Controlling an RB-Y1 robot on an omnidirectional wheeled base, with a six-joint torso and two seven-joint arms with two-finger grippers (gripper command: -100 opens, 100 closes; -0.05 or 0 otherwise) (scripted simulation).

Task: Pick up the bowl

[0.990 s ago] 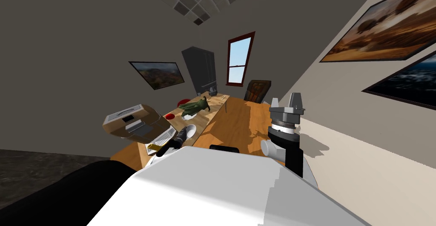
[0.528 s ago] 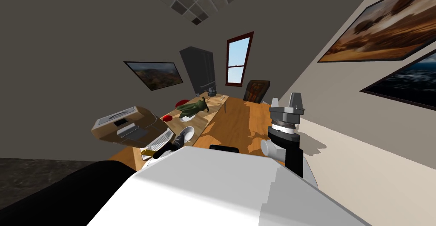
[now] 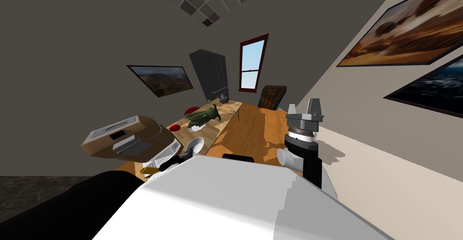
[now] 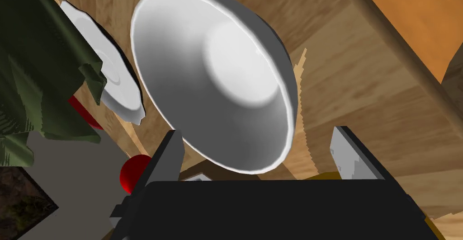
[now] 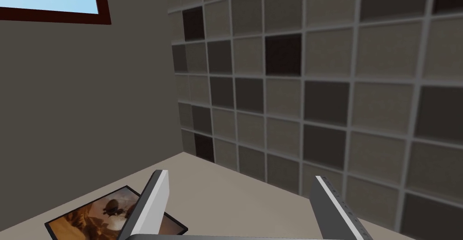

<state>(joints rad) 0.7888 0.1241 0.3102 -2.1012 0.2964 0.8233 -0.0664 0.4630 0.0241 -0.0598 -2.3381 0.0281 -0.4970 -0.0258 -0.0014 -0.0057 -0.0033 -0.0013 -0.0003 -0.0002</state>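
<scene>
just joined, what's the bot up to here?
The left gripper is at the white bowl on the wooden table. Its fingers are open with the bowl's near rim between them, so nothing is gripped yet. A white plate, partly under a green cloth, lies beside the bowl. The right gripper is held up at the robot's right side, fingers open.

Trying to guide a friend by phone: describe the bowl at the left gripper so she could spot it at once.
On the long light wooden table, look right in front of the open left gripper. The plain white, deep round bowl sits there; the neighbouring white plate is flat and partly under a dark green cloth.
</scene>
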